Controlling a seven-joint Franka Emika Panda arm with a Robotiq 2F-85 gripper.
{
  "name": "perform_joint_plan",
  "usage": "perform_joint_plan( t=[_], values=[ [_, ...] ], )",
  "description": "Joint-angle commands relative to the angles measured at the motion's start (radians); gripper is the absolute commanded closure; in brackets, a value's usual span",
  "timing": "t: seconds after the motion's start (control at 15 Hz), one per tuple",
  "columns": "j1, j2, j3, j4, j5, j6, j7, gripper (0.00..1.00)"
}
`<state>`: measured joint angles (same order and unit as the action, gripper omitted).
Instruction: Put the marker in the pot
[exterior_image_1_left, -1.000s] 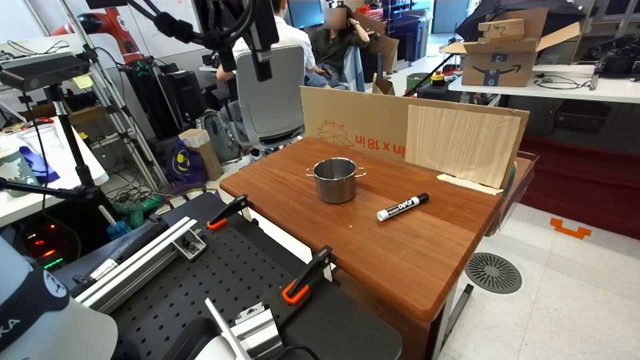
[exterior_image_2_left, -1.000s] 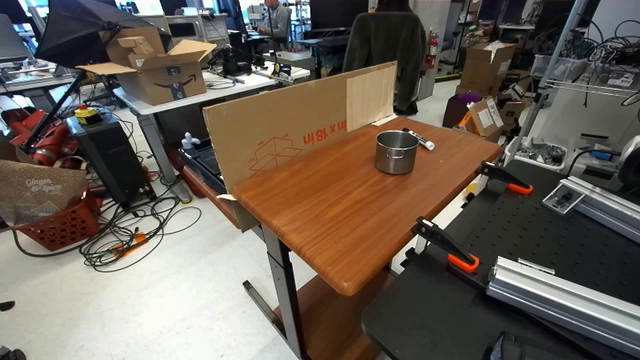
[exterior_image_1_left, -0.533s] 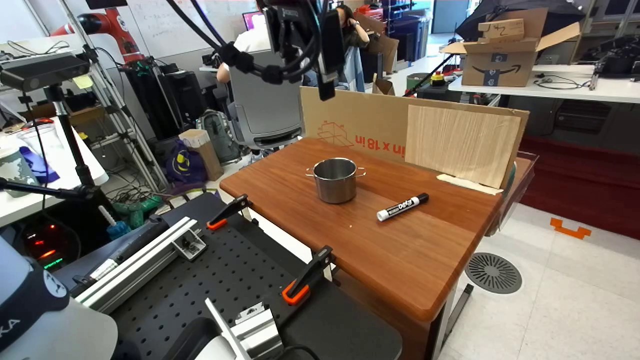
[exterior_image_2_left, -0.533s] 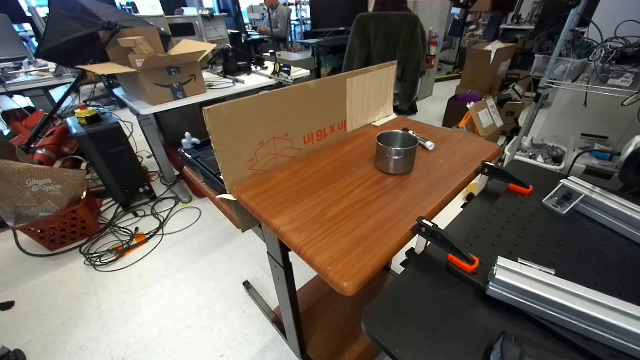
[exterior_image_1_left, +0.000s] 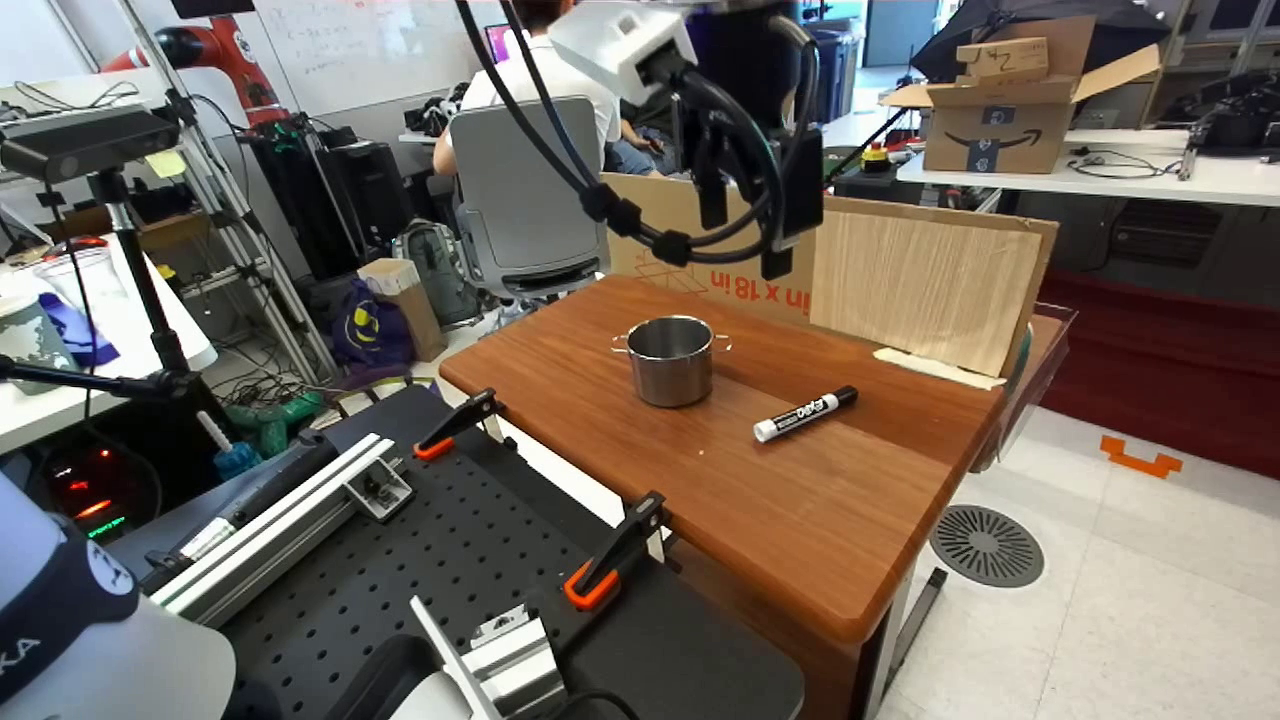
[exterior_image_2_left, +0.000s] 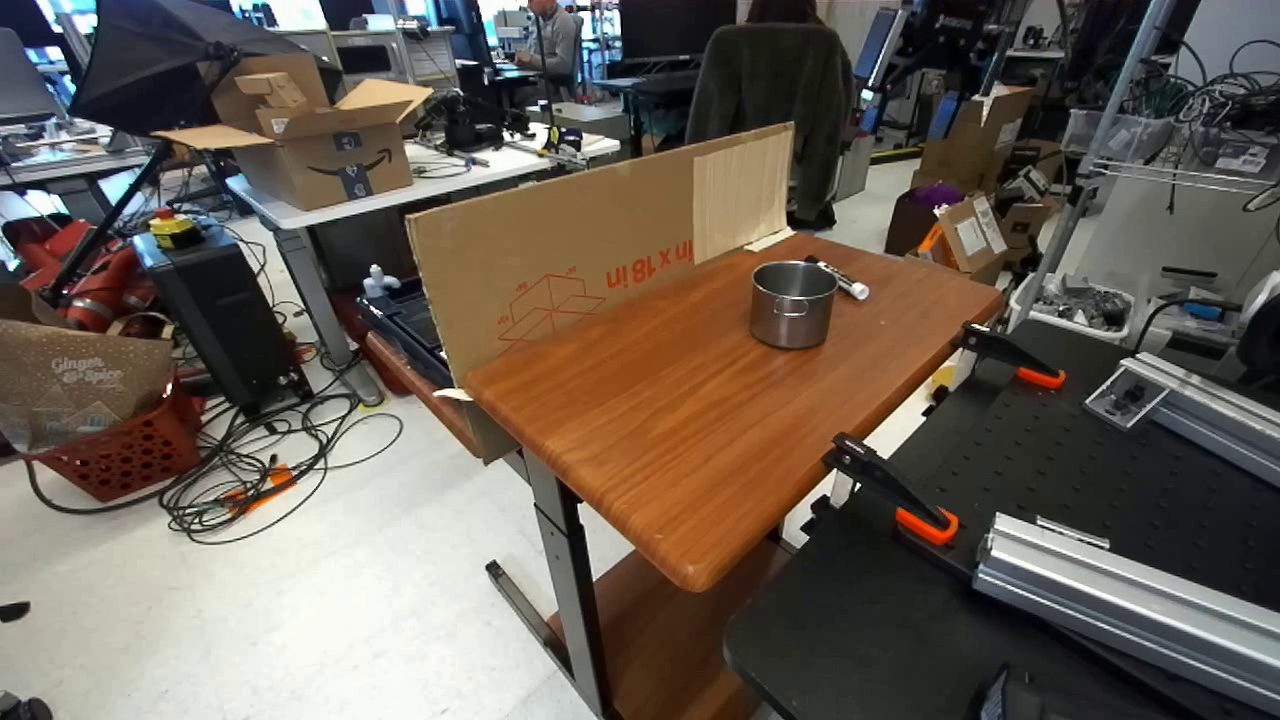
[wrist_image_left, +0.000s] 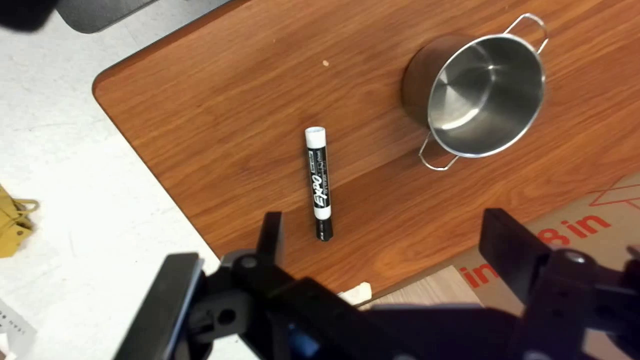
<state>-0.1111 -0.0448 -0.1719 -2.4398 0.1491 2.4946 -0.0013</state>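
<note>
The marker (exterior_image_1_left: 805, 414), black with white bands and a white end, lies flat on the brown wooden table. It also shows in an exterior view (exterior_image_2_left: 850, 286), partly behind the pot, and in the wrist view (wrist_image_left: 320, 182). The silvery metal pot (exterior_image_1_left: 672, 378), with two wire side handles, stands upright near the marker. It shows in an exterior view (exterior_image_2_left: 790, 318) and the wrist view (wrist_image_left: 419, 82), where its inside looks empty. My gripper (exterior_image_1_left: 745, 238) is open and empty, high above the table's far side. In the wrist view the fingers (wrist_image_left: 384, 215) are wide apart, the marker beyond them.
A cardboard panel (exterior_image_1_left: 720, 225) with a pale wood-grain sheet (exterior_image_1_left: 925, 285) stands along the table's far edge. Two black and orange clamps (exterior_image_1_left: 620, 550) sit at the near edge by the black perforated board (exterior_image_1_left: 440, 560). The table's edge (exterior_image_2_left: 690, 575) drops to the floor.
In an exterior view my gripper has moved right and down, coming from the upper middle to above the cardboard panel. The marker and pot have not moved.
</note>
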Motion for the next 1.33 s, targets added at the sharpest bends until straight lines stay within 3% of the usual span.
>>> perform_joint_plan(
  t=[0.0,0.67,1.27],
  values=[
    [-0.02,0.132,0.004,0.078,0.039,0.042,0.001,0.0],
    [-0.062,0.442,0.023,0.257,0.038,0.146,0.042,0.0],
    [-0.042,0.592,0.039,0.36,0.014,0.149,0.107,0.0]
  ],
)
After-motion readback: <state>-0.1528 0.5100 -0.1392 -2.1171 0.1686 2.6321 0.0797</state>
